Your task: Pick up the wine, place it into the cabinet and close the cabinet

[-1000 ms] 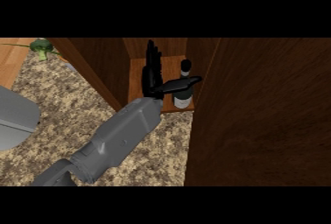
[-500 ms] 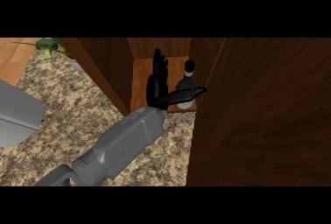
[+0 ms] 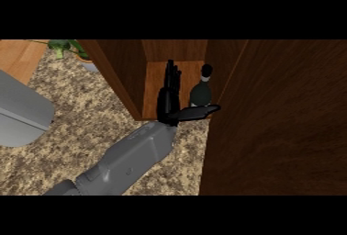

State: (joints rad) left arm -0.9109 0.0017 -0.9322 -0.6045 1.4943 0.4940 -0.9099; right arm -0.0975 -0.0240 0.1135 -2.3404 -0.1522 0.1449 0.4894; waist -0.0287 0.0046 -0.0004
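Beside the speckled counter (image 3: 75, 133), a potted plant (image 3: 68, 48) and a grey appliance (image 3: 24, 114) sit at left. Inside the cabinet (image 3: 156, 87) — door (image 3: 278, 119) open — the wine (image 3: 201, 92) stands upright; the hand (image 3: 169, 98) alongside has straight fingers, thumb spread, holding nothing.

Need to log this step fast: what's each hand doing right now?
Left hand: open, fingers straight inside the cabinet, beside the wine bottle, not curled round it.
Right hand: not in view.
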